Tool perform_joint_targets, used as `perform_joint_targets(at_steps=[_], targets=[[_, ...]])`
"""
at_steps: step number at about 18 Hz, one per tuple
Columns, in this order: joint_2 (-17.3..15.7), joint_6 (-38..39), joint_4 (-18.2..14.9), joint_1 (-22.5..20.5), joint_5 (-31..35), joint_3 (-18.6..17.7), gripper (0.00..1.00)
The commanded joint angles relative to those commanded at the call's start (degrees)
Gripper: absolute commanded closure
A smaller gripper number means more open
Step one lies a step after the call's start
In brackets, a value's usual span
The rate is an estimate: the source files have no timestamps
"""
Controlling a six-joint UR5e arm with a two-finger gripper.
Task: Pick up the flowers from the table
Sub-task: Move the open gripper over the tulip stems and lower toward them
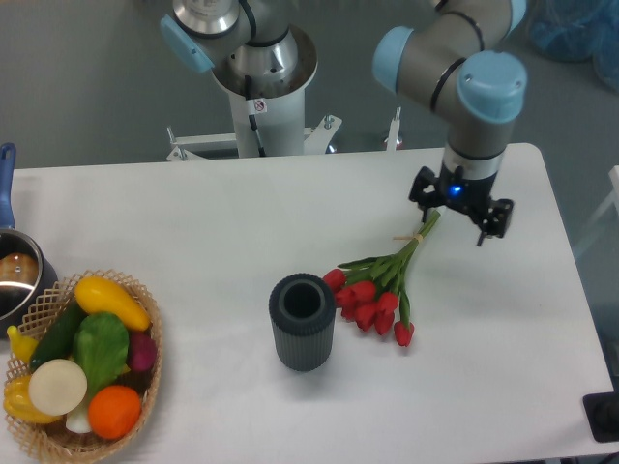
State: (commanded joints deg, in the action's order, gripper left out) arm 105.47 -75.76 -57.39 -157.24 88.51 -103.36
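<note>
Nearest the camera on our table (503, 387) stands the dark ribbed vase (301, 322), and at the left edge a wicker basket (85, 440) of vegetables. Neither concerns the coming move.

Just right of the vase lie the flowers (379, 290), flat on the white top. Their red heads cluster close beside the vase, and the green stems run up and to the right, away from the camera, tied with pale string about two-thirds of the way along. So the long axis is a diagonal, heads near and left, stem ends far and right.

That far end is what matters. Our gripper (462, 203) hangs over the tips of the stems, with its near finger seeming to sit right at the stem ends; whether it touches them we cannot tell from this view. The bunch therefore lies toward the camera and to the left of the hand, stretching down the diagonal from it.

We see 2 dark fingers spread apart with a clear gap between them and nothing held in it. We judge the grasp is not yet made: the fingers need to straddle the stems across the diagonal, probably near the string, then come down and close.
</note>
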Motion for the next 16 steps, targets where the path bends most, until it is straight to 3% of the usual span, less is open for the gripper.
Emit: perform_joint_targets(at_steps=[16], targets=[[7.3, 5.7, 0.8, 6.1, -0.4, 0.4, 0.00]])
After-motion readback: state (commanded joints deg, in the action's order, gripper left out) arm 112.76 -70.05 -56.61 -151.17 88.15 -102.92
